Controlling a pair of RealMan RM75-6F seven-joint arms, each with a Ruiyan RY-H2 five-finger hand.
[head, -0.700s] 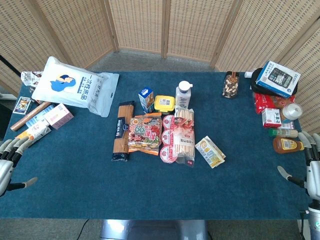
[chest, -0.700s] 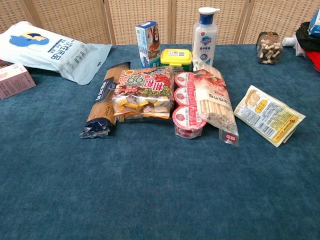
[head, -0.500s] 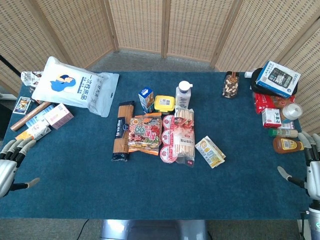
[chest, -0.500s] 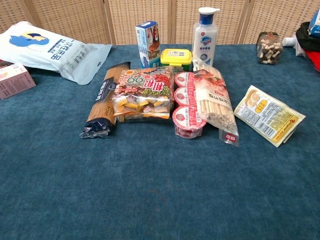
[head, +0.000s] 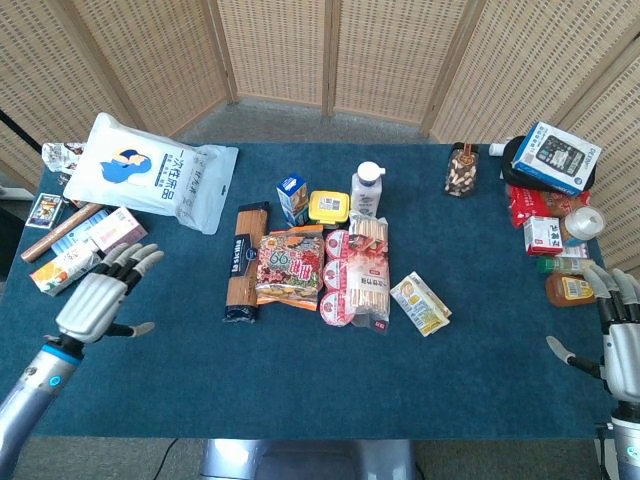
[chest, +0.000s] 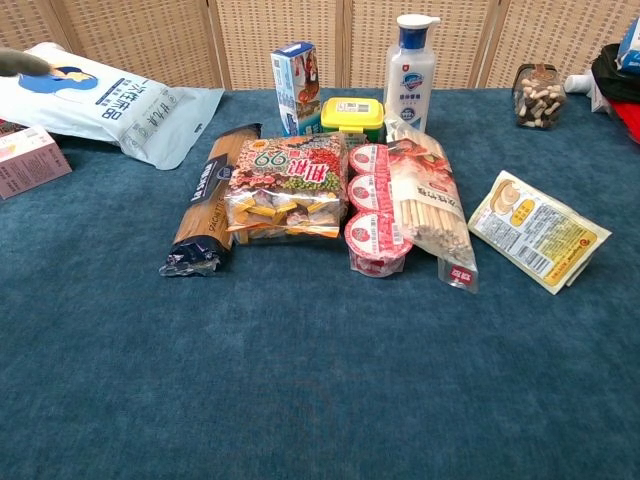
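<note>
My left hand (head: 100, 298) hovers open over the blue table's left part, fingers spread, holding nothing; a fingertip (chest: 20, 62) shows at the chest view's top left. It is nearest the pink box (head: 117, 232) and an orange-and-white packet (head: 62, 268). My right hand (head: 618, 335) is open at the table's right edge, just below a brown sauce bottle (head: 572, 290). In the middle lie a spaghetti pack (head: 240, 261), a snack bag (head: 291, 266), red cups (head: 343, 277), a chopstick pack (head: 372, 268) and a yellow packet (head: 420, 303).
A large white bag (head: 150, 172) lies at the back left. A small carton (head: 292, 198), a yellow tub (head: 329, 207) and a white pump bottle (head: 366, 188) stand behind the middle group. A nut jar (head: 461, 170) and piled boxes (head: 553, 155) fill the back right.
My left hand has moved from the table's left edge inward to the right over the cloth. The right hand has barely shifted.
</note>
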